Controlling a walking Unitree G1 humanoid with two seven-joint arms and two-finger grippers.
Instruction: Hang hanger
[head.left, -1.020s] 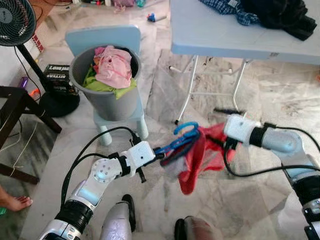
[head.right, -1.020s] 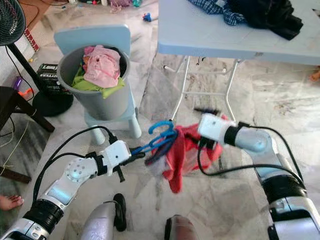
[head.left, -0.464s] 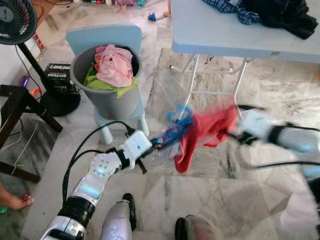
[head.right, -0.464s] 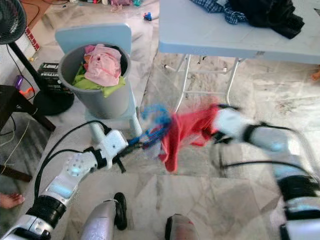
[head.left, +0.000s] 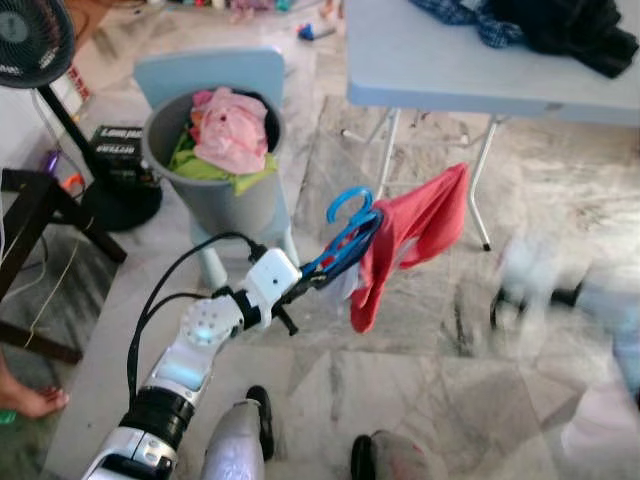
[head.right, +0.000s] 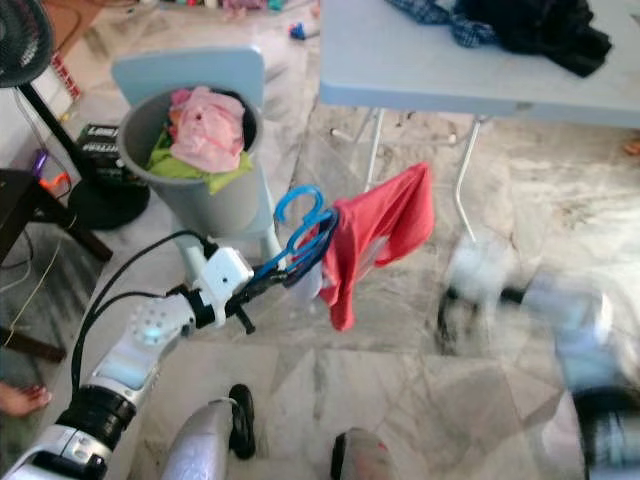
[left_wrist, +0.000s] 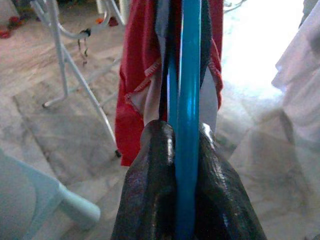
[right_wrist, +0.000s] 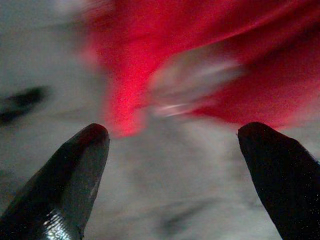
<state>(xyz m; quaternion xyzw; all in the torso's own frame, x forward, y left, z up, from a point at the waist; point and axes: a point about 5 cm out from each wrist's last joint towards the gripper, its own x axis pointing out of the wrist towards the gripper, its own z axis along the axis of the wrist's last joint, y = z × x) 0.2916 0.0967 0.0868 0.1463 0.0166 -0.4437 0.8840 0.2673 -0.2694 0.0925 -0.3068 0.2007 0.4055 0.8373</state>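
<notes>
A blue hanger (head.left: 346, 236) with a red garment (head.left: 410, 235) draped over it hangs in the air above the marble floor. My left gripper (head.left: 305, 278) is shut on the hanger's lower bar; the left wrist view has the blue hanger (left_wrist: 189, 100) pinched between the black fingers (left_wrist: 150, 200), red cloth (left_wrist: 135, 90) beyond. My right gripper (right_wrist: 172, 165) stands open with nothing between its fingers, apart from the blurred red garment (right_wrist: 165, 60). The right arm (head.left: 560, 295) is a blur, low at the right, away from the cloth.
A grey bucket (head.left: 225, 205) full of clothes stands on a pale blue chair (head.left: 205, 75). A folding table (head.left: 450, 80) with dark clothes stands behind. A fan (head.left: 35, 40) and dark stool (head.left: 30, 200) are at left. A person's foot (head.left: 25, 400) shows at the left edge.
My right gripper let go of the red garment and swung away to the right and down. The left gripper lifted the hanger, and the garment now hangs from it alone.
</notes>
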